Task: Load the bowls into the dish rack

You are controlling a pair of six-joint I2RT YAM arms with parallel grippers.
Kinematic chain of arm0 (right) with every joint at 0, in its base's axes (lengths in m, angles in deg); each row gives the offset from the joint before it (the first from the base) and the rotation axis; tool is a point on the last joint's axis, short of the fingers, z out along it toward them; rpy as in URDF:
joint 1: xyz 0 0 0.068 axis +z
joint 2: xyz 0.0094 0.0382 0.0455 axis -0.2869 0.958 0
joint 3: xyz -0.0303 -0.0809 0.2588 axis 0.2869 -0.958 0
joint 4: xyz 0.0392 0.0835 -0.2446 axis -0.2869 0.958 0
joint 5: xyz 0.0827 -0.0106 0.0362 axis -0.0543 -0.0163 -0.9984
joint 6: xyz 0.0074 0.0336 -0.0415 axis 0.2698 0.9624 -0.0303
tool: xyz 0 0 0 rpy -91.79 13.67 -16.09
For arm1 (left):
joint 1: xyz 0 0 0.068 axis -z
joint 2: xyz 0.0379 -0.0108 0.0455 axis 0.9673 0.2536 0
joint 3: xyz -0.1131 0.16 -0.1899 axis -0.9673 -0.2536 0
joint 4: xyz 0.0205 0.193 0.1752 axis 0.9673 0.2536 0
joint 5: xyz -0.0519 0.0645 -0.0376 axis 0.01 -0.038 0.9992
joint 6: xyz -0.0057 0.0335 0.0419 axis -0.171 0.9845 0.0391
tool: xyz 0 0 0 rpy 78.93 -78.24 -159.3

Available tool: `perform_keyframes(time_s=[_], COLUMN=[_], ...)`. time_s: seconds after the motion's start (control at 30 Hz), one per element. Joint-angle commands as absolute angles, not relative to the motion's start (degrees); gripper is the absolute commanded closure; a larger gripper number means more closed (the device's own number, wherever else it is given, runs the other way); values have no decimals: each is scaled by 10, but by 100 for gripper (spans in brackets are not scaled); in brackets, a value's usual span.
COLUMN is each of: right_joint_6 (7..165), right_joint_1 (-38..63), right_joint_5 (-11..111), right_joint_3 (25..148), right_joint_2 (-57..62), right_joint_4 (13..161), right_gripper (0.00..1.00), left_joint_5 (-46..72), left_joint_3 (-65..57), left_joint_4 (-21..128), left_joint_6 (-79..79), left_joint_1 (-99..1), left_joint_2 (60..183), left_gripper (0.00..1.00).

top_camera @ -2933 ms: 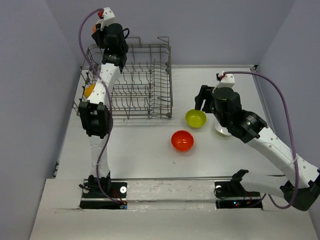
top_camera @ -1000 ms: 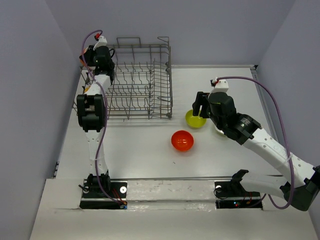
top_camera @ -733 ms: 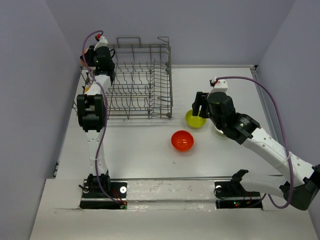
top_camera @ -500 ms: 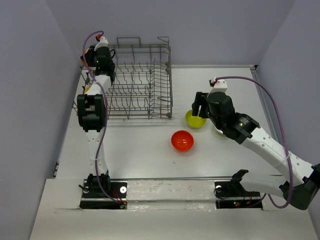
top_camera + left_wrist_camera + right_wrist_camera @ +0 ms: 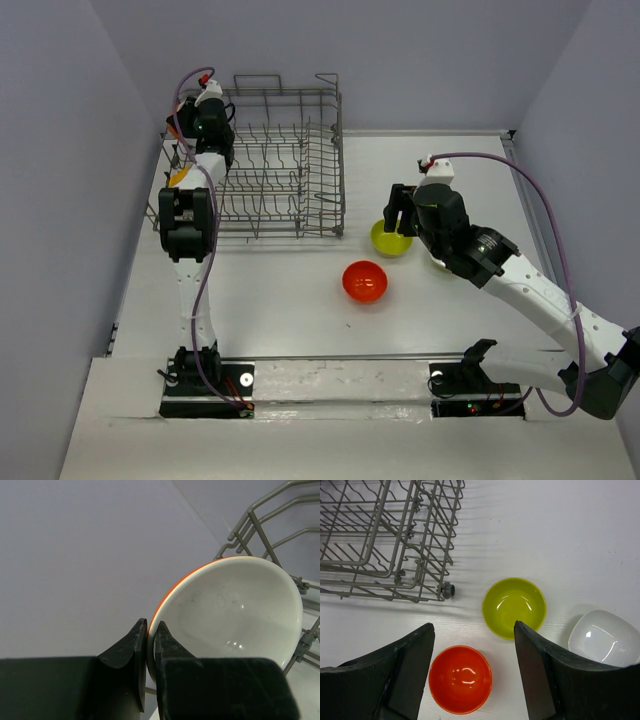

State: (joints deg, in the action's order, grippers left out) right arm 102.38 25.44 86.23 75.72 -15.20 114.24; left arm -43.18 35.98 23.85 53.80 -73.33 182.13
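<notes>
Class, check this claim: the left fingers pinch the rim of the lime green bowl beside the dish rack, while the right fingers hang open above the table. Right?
No. The left wrist view shows the left fingers pinching the white bowl with an orange-red outside; the lime green bowl sits on the table. The dish rack and open right fingers are as stated.
</notes>
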Motion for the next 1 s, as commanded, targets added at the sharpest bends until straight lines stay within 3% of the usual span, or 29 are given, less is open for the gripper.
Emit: perform_keyframes(time_s=[0.0,0.5,0.97], right_joint_6=[1017,1018,1018], right_joint_1=[260,260,260], right_joint_5=[867,865,867], right_joint_3=[763,757,753], right_joint_2=[-156,-164,-166], right_joint_4=[1115,1115,1115], right_gripper=[30,29,29], left_joint_5=[-432,-438,-434], left_joint_3=[364,365,365], left_joint_4=[188,174,172], left_joint_6=[548,567,571], left_joint_1=[-726,-713,-704], left_joint_2=[1818,1828,1838], left_gripper=[100,100,82])
